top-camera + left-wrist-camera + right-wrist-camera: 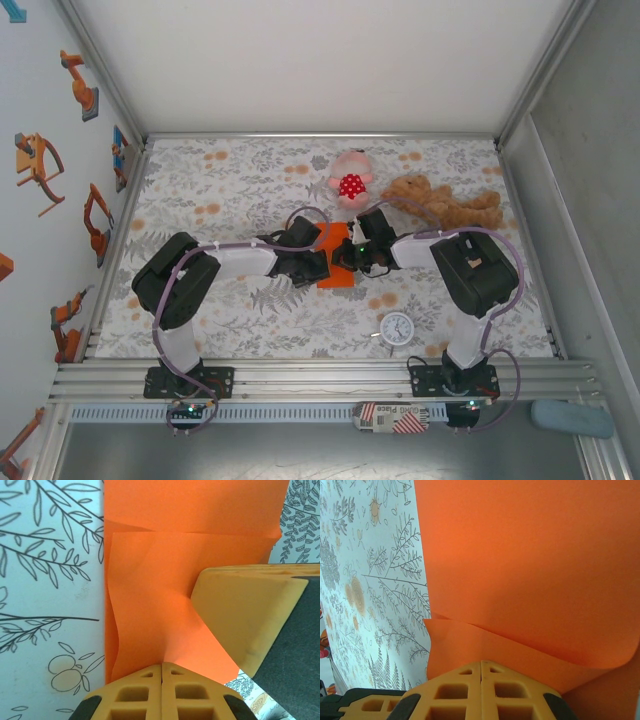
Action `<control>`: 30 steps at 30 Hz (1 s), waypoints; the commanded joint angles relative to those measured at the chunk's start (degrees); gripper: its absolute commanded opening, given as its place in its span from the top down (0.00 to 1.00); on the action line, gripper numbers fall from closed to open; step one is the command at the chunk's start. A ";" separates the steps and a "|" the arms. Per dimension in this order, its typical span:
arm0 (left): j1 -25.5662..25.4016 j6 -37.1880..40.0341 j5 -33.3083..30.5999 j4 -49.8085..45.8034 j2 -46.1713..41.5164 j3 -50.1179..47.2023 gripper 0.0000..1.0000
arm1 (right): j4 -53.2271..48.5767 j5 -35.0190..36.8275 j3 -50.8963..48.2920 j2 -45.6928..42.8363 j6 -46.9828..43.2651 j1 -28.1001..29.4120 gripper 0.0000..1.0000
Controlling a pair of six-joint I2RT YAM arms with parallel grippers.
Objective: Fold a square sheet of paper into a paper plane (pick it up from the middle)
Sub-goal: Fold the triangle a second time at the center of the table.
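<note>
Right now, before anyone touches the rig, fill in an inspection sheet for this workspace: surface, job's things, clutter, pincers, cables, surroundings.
Surface: white cloth printed with grey leaves and orange flowers, flat.
Job's things: thin bright orange paper sheet, partly folded, layers not flat.
Clutter: pink plush toy with red spotted belly; brown teddy bear; small round white clock.
Pincers: left pincer shut, right pincer shut, both tips at the paper.
Cables: purple cables, hanging in loose loops.
Surroundings: orange robot stickers on white left wall; aluminium rail at near edge.
</note>
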 commanded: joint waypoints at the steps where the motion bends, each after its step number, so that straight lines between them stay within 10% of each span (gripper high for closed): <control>1: 0.20 1.67 -0.52 -2.96 0.82 -1.42 0.97 | -7.67 5.82 -2.10 3.52 -1.48 -0.93 1.00; 30: 1.29 10.72 0.66 -12.24 -9.52 -9.48 1.00 | -8.48 6.05 -1.84 3.85 -2.18 -1.10 1.00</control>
